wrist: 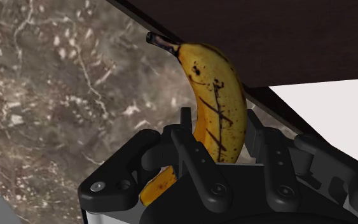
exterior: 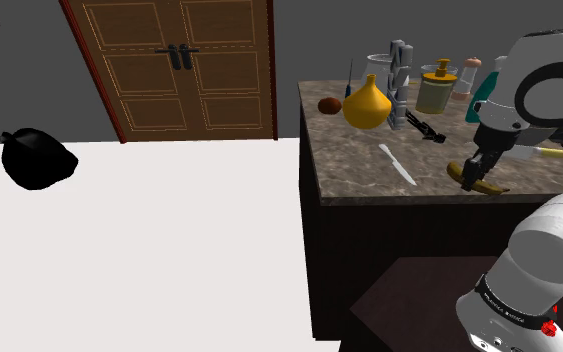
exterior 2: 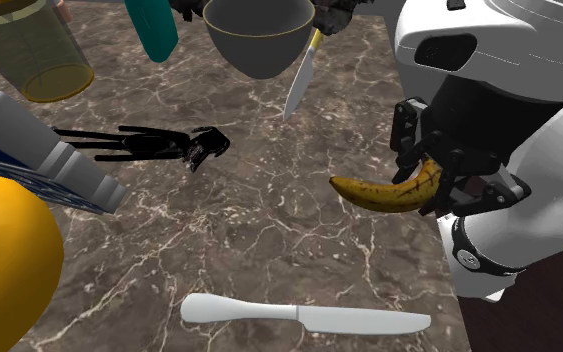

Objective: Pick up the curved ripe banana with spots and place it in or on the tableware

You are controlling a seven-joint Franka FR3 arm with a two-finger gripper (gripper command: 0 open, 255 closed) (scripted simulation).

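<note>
Wrist view: spotted banana (wrist: 212, 83) clasped in tool (wrist: 219, 122), stem protruding.

Dim, flat light, pale floor (exterior: 149, 250) brightest (walls (exterior: 29, 70) dull grey), soft shading on white arm (exterior: 554, 90)

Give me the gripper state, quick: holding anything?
The gripper is shut on the spotted banana, with its fingers clasping it mid-length.

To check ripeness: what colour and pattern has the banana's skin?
The banana is yellow with dark brown spots and streaks; wrist view shows it best.
</note>
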